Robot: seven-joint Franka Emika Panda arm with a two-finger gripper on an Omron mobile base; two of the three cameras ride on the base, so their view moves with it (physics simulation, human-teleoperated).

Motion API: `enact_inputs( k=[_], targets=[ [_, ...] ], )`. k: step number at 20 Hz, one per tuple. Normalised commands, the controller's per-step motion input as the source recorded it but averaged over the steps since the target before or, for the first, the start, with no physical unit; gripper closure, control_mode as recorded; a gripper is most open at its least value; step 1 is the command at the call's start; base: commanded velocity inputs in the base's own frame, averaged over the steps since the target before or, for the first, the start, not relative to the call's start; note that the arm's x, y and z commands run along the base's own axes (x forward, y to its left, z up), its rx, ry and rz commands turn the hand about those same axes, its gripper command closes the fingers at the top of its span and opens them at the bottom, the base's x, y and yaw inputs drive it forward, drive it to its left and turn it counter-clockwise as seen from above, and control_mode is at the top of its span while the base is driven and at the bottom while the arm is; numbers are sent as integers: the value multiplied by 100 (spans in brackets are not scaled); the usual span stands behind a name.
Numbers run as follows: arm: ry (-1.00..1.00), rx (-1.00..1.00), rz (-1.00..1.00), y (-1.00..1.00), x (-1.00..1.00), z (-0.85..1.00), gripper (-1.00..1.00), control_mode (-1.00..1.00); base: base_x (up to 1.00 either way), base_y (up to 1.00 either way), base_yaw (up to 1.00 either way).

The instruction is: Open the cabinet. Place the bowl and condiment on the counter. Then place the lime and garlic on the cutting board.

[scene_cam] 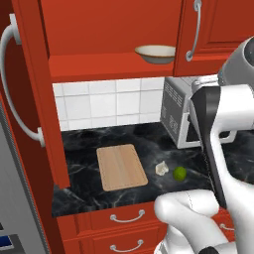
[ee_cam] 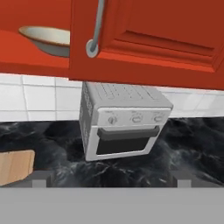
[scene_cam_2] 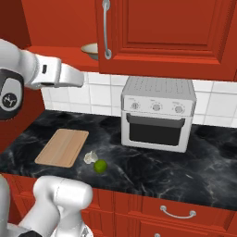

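Hand view has the claw's two small dark fingertips (ee_cam: 38, 178) standing far apart at the bottom edge, the claw (ee_cam: 109, 179) spread wide with nothing between them and nothing touched. Left base view: the open left door of the cabinet (scene_cam: 34, 89) swings out at the far left with its long curved handle, and on the bare shelf behind it the bowl (scene_cam: 156, 53) sits near the right end, just beside the closed right door. Below, on the table (scene_cam: 89, 139), the cutting board (scene_cam: 121, 167) lies flat, then the garlic (scene_cam: 161, 168) and the lime (scene_cam: 180, 172) close together on the marble to its right, both off the board. A white toaster oven (scene_cam: 173, 116) stands further right against the tiles. The arm rises from the lower right, its forearm raised; in the right base view it reaches out level from the left toward the shelf. From the hand view, the bowl lies up and to the left of the claw, partly behind the closed door's edge, well apart from the fingertips. The condiment cannot be made out.
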Motion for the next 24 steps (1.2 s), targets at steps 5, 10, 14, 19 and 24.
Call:
enact_inputs(
  k=[5, 10, 14, 19, 24],
  targets=[
    [0, 12, -13, -12, 47, 43, -100, -100, 0, 0, 0],
    [0, 13, -10, -6, 54, 30, -100, -100, 0, 0, 0],
    [0, 13, -5, -3, 50, 16, -100, -100, 0, 0, 0],
    [-3, 11, -3, -9, 48, 12, -100, -100, 0, 0, 0],
    [-12, 7, 0, -22, 30, 1, -100, -100, 0, 0, 0]
  ],
)
